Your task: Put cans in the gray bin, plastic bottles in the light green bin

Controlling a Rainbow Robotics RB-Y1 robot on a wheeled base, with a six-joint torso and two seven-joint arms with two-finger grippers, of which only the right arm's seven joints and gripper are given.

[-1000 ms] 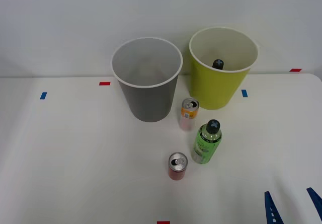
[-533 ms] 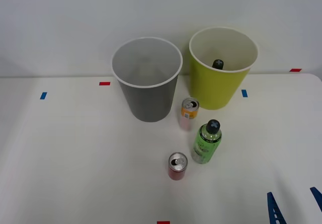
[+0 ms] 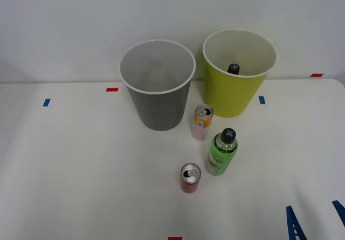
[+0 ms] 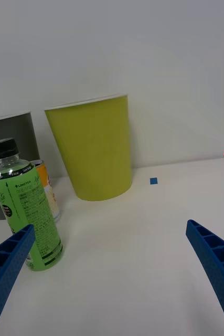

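Green bottle (image 4: 27, 207), label reads "LINCTEA"

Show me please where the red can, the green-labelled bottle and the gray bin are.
red can (image 3: 190, 178): front view, on its silver top.
green-labelled bottle (image 4: 29, 220): right wrist view, on its label.
gray bin (image 3: 159, 109): front view, on its outer wall.

Two blue fingers (image 4: 216, 265), ribbed along their inner faces.

Two cans (image 3: 197, 148) and a bottle (image 3: 221, 152) stand before the two bins (image 3: 197, 83).
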